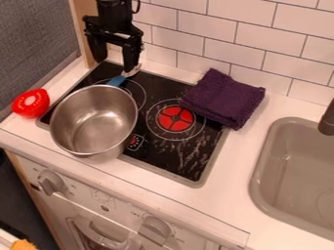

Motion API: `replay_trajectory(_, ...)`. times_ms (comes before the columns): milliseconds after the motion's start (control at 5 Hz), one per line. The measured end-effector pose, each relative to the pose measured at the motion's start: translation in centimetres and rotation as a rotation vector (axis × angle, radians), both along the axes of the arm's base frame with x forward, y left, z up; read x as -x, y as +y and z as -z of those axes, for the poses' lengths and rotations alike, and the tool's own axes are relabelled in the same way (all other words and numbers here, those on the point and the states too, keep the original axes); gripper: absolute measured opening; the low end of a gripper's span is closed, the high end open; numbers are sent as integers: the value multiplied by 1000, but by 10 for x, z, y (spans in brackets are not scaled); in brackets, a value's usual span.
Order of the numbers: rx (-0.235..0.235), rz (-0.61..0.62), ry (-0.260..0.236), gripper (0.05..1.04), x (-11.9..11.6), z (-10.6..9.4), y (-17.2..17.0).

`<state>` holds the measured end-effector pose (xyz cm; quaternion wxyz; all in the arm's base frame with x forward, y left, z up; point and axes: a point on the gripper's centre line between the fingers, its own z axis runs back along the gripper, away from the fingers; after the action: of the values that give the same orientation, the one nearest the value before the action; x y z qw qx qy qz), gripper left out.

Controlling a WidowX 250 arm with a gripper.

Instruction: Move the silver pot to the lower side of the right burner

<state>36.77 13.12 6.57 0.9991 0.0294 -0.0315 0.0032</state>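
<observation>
Sitting at the front-left corner of the black cooktop (159,158), the silver pot (94,122), presumably light, rigid and smooth-walled, is best grasped by its rim, near the widely parted gripper (116,59), with white counter (228,171) around the cooktop and a tiled wall (251,36) behind.

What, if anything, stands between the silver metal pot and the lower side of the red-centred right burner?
Nothing visible: only black stovetop separates the pot from the lower side of the burner. The folded purple cloth lies at its upper right, off that path.
</observation>
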Motion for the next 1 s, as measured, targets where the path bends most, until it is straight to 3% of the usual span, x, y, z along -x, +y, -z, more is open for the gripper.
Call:
replay_trajectory(200, 22, -7, 39, 1001, 4, 15, -3)
replay_trajectory(400, 47, -9, -11, 1001, 1, -4, -22)
replay_trajectory(600, 65, 13, -78, 1001, 3, -53, -48)
replay_trajectory(800, 52, 59, -111, 1001, 21, -79, -66)
replay_trajectory(1000, -25, 103, -32, 1001, 66, -52, -79)
